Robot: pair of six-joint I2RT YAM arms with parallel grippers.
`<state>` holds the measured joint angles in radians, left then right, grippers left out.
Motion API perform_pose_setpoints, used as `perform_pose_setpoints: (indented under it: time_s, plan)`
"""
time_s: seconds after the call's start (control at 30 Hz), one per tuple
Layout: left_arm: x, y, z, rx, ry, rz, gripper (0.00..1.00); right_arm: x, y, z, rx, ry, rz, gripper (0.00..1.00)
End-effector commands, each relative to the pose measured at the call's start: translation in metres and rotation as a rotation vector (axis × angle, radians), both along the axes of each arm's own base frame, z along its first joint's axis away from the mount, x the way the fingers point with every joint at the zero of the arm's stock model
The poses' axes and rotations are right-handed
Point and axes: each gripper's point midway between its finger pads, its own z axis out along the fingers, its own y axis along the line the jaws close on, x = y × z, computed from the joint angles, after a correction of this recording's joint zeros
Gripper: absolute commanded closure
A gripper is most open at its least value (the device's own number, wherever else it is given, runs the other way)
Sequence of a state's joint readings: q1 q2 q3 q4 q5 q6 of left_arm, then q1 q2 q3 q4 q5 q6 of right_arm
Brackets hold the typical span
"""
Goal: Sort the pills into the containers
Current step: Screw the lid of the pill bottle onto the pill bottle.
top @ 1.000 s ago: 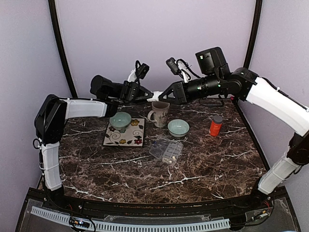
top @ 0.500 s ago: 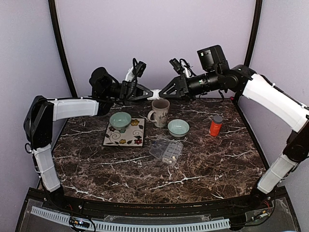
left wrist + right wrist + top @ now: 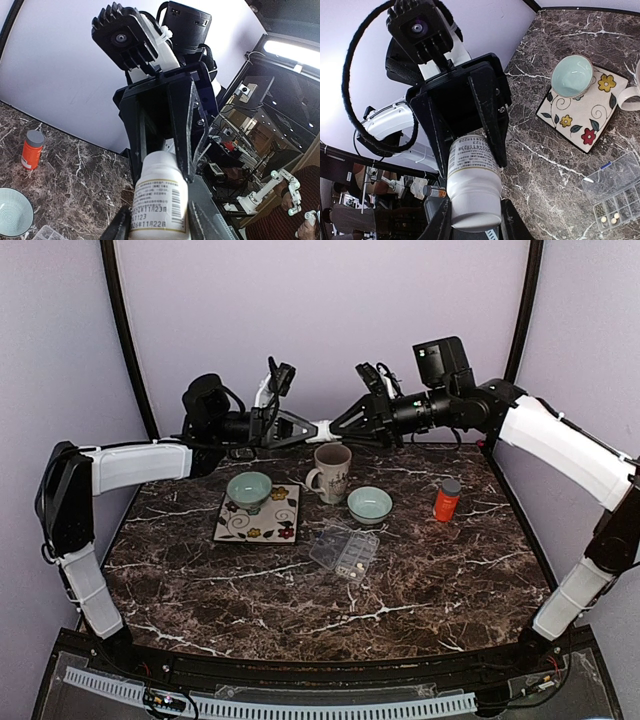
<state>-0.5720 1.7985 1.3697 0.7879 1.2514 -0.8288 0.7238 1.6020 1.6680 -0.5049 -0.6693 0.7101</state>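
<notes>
Right gripper far from pill box

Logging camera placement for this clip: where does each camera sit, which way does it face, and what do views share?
Top external: high behind the robot, looking down at the table; left arm and right arm show.
Left wrist: faces the right claw; own left claw at bottom.
Right wrist: faces the left claw; own right claw at bottom.
Shared: the white bottle, in all three.
</notes>
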Motion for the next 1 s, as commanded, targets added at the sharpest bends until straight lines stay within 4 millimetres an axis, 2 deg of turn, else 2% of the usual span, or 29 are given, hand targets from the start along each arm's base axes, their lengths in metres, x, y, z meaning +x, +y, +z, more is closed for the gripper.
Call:
perform_pose_setpoints:
  time_s: [0.0,0.43,0.57,0.97]
  plan:
    - [-0.047,-0.025,0.042,-0.112,-0.144,0.006,1.0,0.005,0.032,-0.033,0.021,0.071,0.043,1.0]
    - [-0.037,-0.021,0.019,-0.044,-0.224,0.169,1.0,0.013,0.026,-0.048,0.057,0.203,0.012,1.0]
    - [-0.038,-0.021,0.018,-0.024,-0.276,0.223,1.0,0.013,0.025,-0.053,0.058,0.234,0.006,1.0]
    - [-0.042,-0.02,0.008,0.05,-0.453,0.409,1.0,0.01,0.025,-0.053,0.098,0.316,0.005,1.0]
